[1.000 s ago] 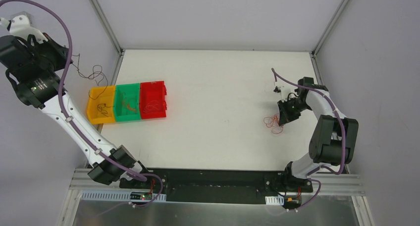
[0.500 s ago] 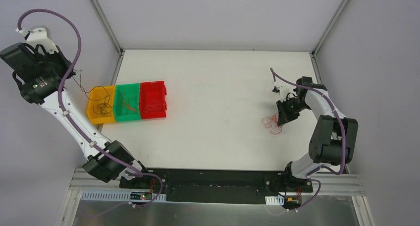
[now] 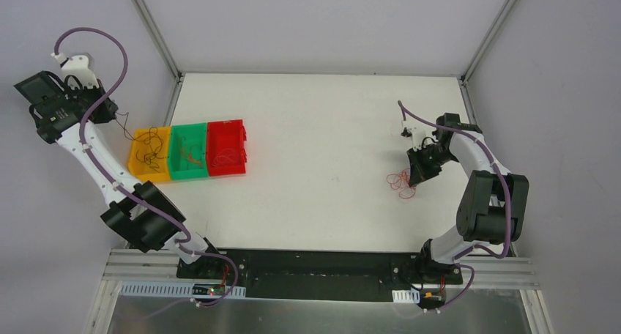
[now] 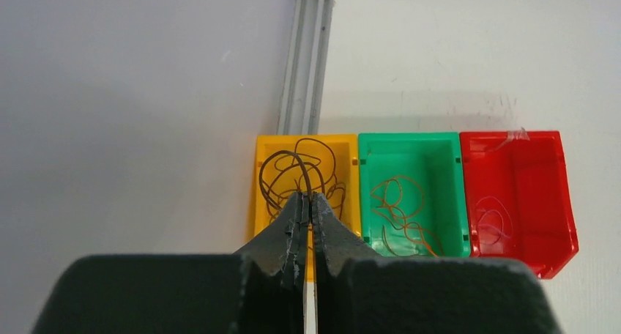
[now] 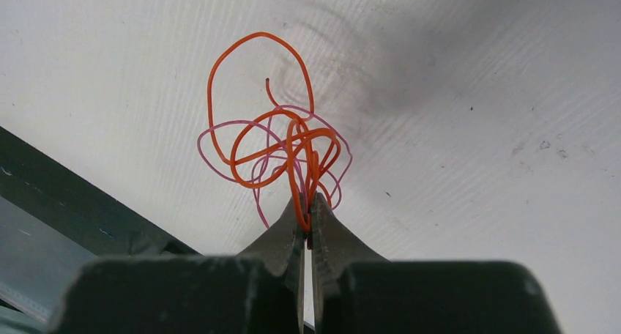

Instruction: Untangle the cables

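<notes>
My left gripper (image 4: 307,199) is shut on a dark brown cable (image 4: 282,162) whose loops hang into the yellow bin (image 4: 262,174). In the top view the left gripper (image 3: 114,119) sits above and left of that bin (image 3: 138,171), and the dark cable (image 3: 150,148) trails down into it. At the table's right side my right gripper (image 3: 414,174) is shut on a small clump of cables (image 3: 400,182). The right wrist view shows that gripper (image 5: 307,203) pinching an orange cable (image 5: 253,99) tangled with a thin pink one (image 5: 220,158), just over the white table.
A green bin (image 3: 188,175) holding orange-brown wire (image 4: 399,202) and a red bin (image 3: 227,129) with a faint red wire (image 4: 494,218) stand right of the yellow one. An aluminium frame rail (image 4: 307,56) runs along the table's left edge.
The left arm has swung down and toward the yellow bin, bringing the dark cable further into it. The right gripper and its clump have hardly shifted.
</notes>
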Tool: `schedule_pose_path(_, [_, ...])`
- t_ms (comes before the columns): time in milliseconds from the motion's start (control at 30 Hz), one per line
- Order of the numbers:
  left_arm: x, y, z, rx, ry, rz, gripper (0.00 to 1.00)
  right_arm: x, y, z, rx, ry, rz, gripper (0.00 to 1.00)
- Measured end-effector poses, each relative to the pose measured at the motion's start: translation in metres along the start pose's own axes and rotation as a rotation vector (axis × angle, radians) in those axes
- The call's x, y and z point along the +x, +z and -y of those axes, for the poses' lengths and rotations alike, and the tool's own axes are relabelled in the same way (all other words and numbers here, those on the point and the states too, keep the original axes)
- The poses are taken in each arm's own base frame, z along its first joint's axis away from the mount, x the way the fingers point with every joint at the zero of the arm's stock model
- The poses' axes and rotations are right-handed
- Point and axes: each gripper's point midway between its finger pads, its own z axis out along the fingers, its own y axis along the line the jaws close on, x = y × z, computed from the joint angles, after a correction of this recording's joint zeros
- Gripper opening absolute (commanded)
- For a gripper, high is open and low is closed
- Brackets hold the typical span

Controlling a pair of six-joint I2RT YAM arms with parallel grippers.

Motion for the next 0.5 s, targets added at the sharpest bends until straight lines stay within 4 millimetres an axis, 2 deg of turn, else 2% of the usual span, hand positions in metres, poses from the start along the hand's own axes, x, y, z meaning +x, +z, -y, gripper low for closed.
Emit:
schedule_pose_path(233, [0.06,0.03,0.003,0.075,-0.008,-0.11,0.0,0.0,0.0,-0.003,-0.01,0.004,-0.003,0.0])
schedule_pose_path(300, [0.076,0.037,0.003,0.086,-0.005,-0.143,0.05,0.0,0.001,-0.004,-0.012,0.004,-0.004,0.0])
schedule_pose_path(333, [0.084,0.04,0.003,0.092,-0.001,-0.158,0.16,0.0,0.0,-0.005,-0.014,0.005,-0.004,0.0])
schedule_pose_path(400, [0.095,0.043,0.002,0.094,0.012,-0.181,0.48,-0.003,-0.001,-0.007,-0.018,0.005,0.0,0.0])
schedule_pose_path(433, [0.1,0.043,0.001,0.087,0.012,-0.193,0.6,-0.007,-0.003,-0.008,-0.021,0.004,0.009,0.0])
schedule_pose_path(500, [0.102,0.043,0.0,0.088,0.032,-0.198,0.74,-0.014,-0.006,-0.01,-0.025,0.001,0.027,0.0])
